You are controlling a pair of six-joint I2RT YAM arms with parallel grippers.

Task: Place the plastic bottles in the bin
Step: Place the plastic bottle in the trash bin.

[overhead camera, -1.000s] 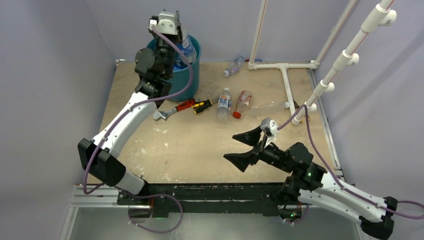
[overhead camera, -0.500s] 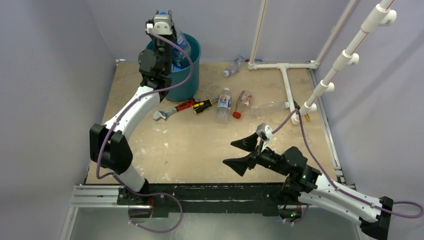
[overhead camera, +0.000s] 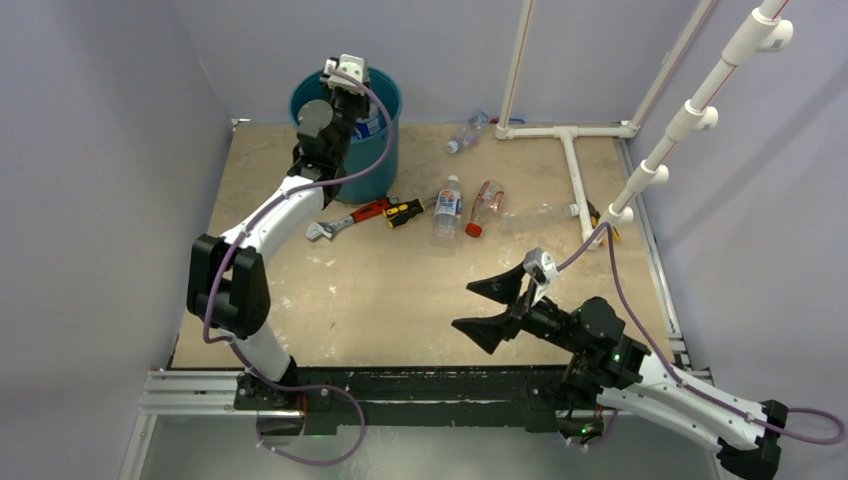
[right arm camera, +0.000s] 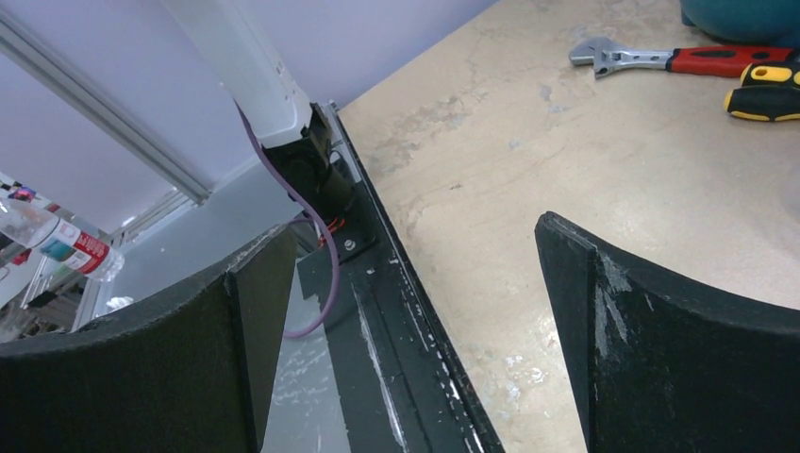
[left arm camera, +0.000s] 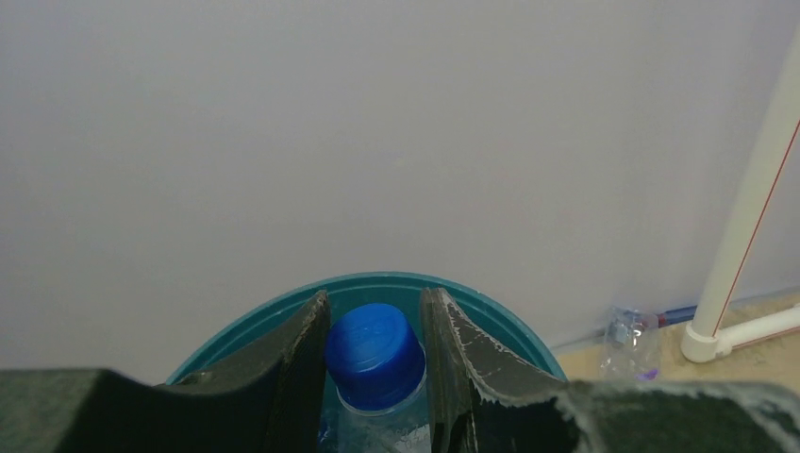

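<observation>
My left gripper (overhead camera: 356, 100) hangs over the mouth of the teal bin (overhead camera: 378, 168), shut on a clear plastic bottle. In the left wrist view the bottle's blue cap (left arm camera: 375, 354) sits between the fingers (left arm camera: 304, 349), with the bin's rim (left arm camera: 514, 326) curving behind it. Other bottles lie on the table: one with a white cap (overhead camera: 448, 208), one with a red cap (overhead camera: 484, 208), a clear one (overhead camera: 540, 215) and one by the back wall (overhead camera: 467, 132). My right gripper (overhead camera: 487, 307) hovers open and empty over the near right of the table; in its own view the right gripper (right arm camera: 415, 226) points toward the table's front edge.
A red-handled wrench (overhead camera: 345, 221) and a yellow-black screwdriver (overhead camera: 405, 212) lie just in front of the bin. A white pipe frame (overhead camera: 570, 160) runs along the back right. The black base rail (right arm camera: 396, 311) borders the near edge.
The left arm has lowered the held bottle into the bin's opening. The right arm shifted only slightly.
</observation>
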